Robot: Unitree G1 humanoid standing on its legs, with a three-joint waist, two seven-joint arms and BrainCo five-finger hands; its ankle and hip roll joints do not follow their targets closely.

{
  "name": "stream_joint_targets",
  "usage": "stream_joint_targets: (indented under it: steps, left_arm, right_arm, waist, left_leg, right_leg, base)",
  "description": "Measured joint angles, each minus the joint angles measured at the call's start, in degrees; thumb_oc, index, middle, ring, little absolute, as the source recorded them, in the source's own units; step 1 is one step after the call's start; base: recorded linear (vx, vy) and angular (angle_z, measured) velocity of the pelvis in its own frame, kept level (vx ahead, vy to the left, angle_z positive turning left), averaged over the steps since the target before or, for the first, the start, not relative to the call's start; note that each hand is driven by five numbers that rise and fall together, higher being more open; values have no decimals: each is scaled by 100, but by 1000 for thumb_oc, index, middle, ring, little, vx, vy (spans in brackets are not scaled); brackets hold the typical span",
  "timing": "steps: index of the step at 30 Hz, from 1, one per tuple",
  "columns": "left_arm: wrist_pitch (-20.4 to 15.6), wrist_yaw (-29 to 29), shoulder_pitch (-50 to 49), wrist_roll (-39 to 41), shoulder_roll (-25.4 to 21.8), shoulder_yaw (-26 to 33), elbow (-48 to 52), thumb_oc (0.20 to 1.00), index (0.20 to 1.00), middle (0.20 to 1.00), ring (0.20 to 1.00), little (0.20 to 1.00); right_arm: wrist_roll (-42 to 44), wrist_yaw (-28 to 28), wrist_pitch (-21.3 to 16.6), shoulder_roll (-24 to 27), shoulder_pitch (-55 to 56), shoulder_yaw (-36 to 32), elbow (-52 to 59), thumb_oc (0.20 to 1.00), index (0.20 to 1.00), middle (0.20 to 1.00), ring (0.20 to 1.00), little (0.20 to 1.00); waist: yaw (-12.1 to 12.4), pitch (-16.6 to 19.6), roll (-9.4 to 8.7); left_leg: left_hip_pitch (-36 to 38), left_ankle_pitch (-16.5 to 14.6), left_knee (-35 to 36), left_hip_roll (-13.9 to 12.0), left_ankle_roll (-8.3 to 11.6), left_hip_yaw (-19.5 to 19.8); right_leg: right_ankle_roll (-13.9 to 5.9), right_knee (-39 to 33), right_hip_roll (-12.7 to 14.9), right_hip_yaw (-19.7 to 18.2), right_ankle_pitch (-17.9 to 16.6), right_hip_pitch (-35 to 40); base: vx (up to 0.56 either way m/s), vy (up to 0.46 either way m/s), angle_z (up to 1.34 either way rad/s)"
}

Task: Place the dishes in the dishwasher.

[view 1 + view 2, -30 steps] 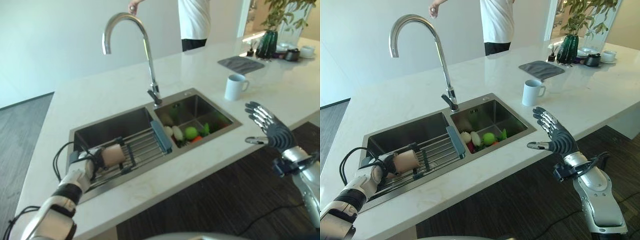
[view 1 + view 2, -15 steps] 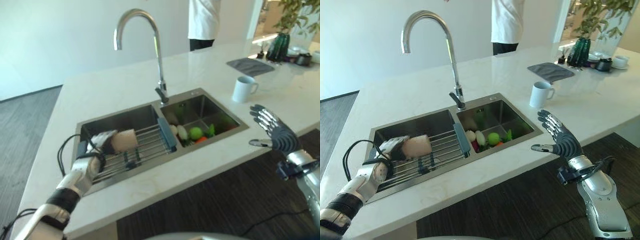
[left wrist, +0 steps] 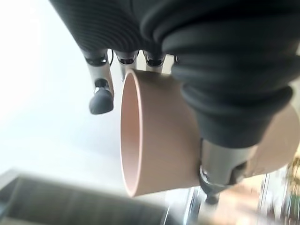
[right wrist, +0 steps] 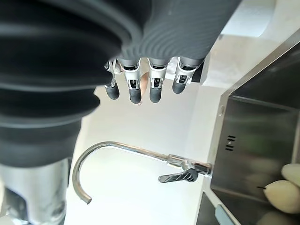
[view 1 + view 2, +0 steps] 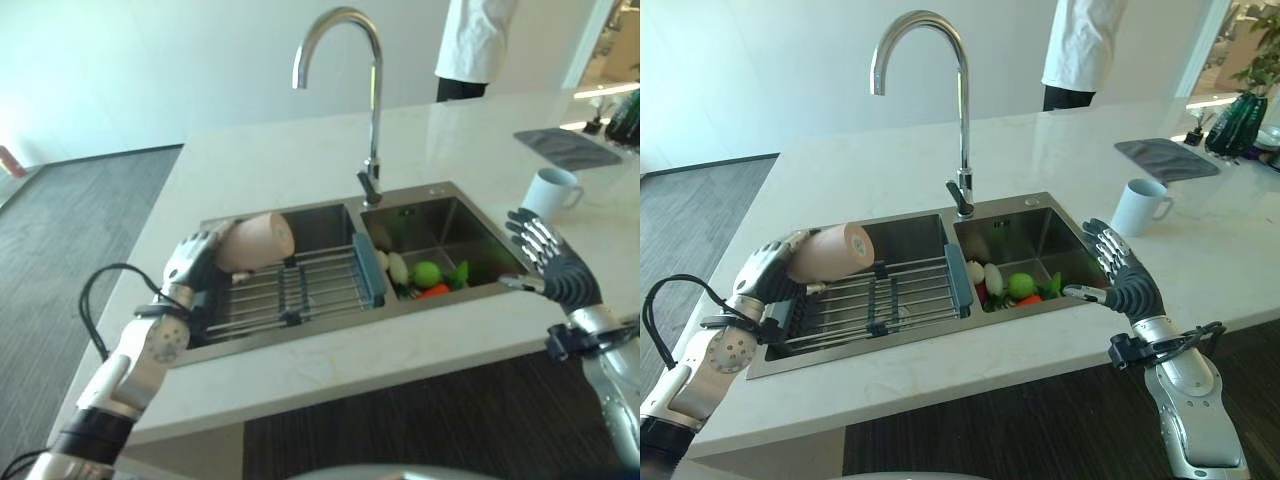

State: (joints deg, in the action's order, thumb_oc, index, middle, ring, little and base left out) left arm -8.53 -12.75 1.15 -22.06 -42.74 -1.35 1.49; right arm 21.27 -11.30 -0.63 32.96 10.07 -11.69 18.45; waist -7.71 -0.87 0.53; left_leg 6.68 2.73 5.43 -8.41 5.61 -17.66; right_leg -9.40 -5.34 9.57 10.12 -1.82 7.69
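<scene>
A beige cup (image 5: 256, 241) lies on its side in my left hand (image 5: 190, 262), held above the left basin of the steel sink (image 5: 318, 222) and over its roll-up drying rack (image 5: 290, 291). In the left wrist view the fingers and thumb are curled round the cup (image 3: 157, 154). My right hand (image 5: 1124, 281) hovers open, fingers spread, over the counter edge at the front right of the sink, holding nothing. A white mug (image 5: 1136, 206) stands on the counter beyond it.
The right basin holds vegetables (image 5: 428, 275). A tall chrome faucet (image 5: 372, 100) rises behind the sink. A grey cloth (image 5: 1167, 158) and a dark green vase (image 5: 1230, 124) sit at the far right. A person in a white shirt (image 5: 1084, 47) stands behind the counter.
My left hand has lifted the beige cup up off the drying rack. The camera has swung to the left, shifting the whole scene right. The right hand has stayed open.
</scene>
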Motion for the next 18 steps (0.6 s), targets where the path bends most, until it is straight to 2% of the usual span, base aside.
stream_joint_targets:
  steps: [3, 5, 7, 9, 11, 12, 14, 15, 16, 17, 18]
  left_arm:
    - [-50, -86, -401, 795, 344, 723, 743, 200, 200, 200, 200, 200]
    - [-228, -168, -708, 996, 679, 1166, 1486, 200, 200, 200, 200, 200]
    - [-460, -486, -966, 1319, 1051, 1463, 2026, 200, 200, 200, 200, 200]
    - [-557, -756, -1196, 1720, 1224, 1569, 2096, 200, 200, 200, 200, 200]
    - [-632, -886, -1689, 2114, 1627, 1845, 2112, 200, 200, 200, 200, 200]
    - [-624, -918, -1893, 2193, 1771, 1926, 2087, 200, 200, 200, 200, 200]
    - [-641, -1153, -2180, 2038, 1800, 1963, 2091, 200, 200, 200, 200, 200]
    - [-981, -1221, -1733, 2114, 1806, 1842, 1882, 200, 200, 200, 200, 200]
    - [-1300, -1270, -1484, 2369, 1816, 1765, 1865, 200, 200, 200, 200, 200]
    - [-1428, -1223, -1492, 2507, 1874, 1752, 1959, 200, 200, 200, 200, 200]
    - [-1548, -1115, -1454, 2617, 1877, 1853, 2137, 200, 200, 200, 200, 200]
  right_arm:
    - [-3, 127, -34, -4, 144, -14, 23, 1000, 1000, 1000, 1000, 1000]
    - [0, 184, -41, -72, 349, -65, 222, 1000, 1000, 1000, 1000, 1000]
    - [7, 197, -180, -152, 440, -73, 536, 1000, 1000, 1000, 1000, 1000]
    - [10, 204, -345, -192, 404, -31, 646, 1000, 1000, 1000, 1000, 1000]
    - [26, 213, -461, -196, 436, -13, 759, 1000, 1000, 1000, 1000, 1000]
    - [59, 209, -554, -194, 496, -47, 762, 1000, 1000, 1000, 1000, 1000]
    - [980, 97, -903, -235, 394, -275, 724, 1000, 1000, 1000, 1000, 1000]
    - [1022, 315, -1288, -435, 139, -291, 662, 1000, 1000, 1000, 1000, 1000]
    - [876, 562, -1311, -334, -246, -173, 677, 1000, 1000, 1000, 1000, 1000]
    - [907, 626, -1339, -8, -139, -199, 759, 1000, 1000, 1000, 1000, 1000]
    - [911, 600, -1370, 34, 48, -267, 837, 1000, 1000, 1000, 1000, 1000]
  waist:
    - [57, -6, 11]
    - [126, -26, 3]
    - [253, -31, 44]
    - [435, -37, 79]
    - [618, -54, 88]
    - [676, -63, 77]
    - [916, -186, 95]
    - [1007, -292, 234]
    - [1316, -581, 481]
    - [1291, -675, 614]
    - [1133, -743, 432]
  left_leg:
    - [-71, 47, -3, -15, 46, 113]
    - [-74, 49, -5, -36, 50, 167]
    - [-172, 83, -37, -55, 93, 368]
    - [-261, 121, -38, -107, 102, 480]
    - [-283, 155, -40, -161, 148, 531]
    - [-322, 180, -43, -196, 161, 602]
    - [-556, 314, -42, -337, 211, 773]
    - [-1021, 653, -72, -306, 235, 946]
    - [-1205, 838, -31, -456, 133, 974]
    - [-1472, 730, 17, -501, 276, 1305]
    - [-1638, 368, -174, -536, 343, 866]
  right_leg:
    - [4, 2, -26, 54, 4, 30]
    - [5, 0, -46, 175, 4, 86]
    - [17, 12, -88, 283, 13, 93]
    - [45, 12, -155, 324, 38, 90]
    - [77, 28, -239, 332, 159, 65]
    - [109, 4, -276, 338, 187, 54]
    - [198, 30, -430, 537, 223, -45]
    - [224, 40, -576, 958, 275, -111]
    - [451, 78, -849, 1030, 249, -155]
    - [999, 314, -1041, 1100, 431, -308]
    - [1259, 278, -834, 1151, 400, -447]
  base:
    - [-69, -167, 17]
    - [-115, -248, 24]
    - [-91, -286, 36]
    - [-69, -324, 33]
    - [-106, -253, 11]
    - [-121, -183, 25]
    - [-268, -203, 79]
    - [-620, -228, 146]
    - [-561, -97, 178]
    - [-542, -39, 171]
    - [-260, 31, 160]
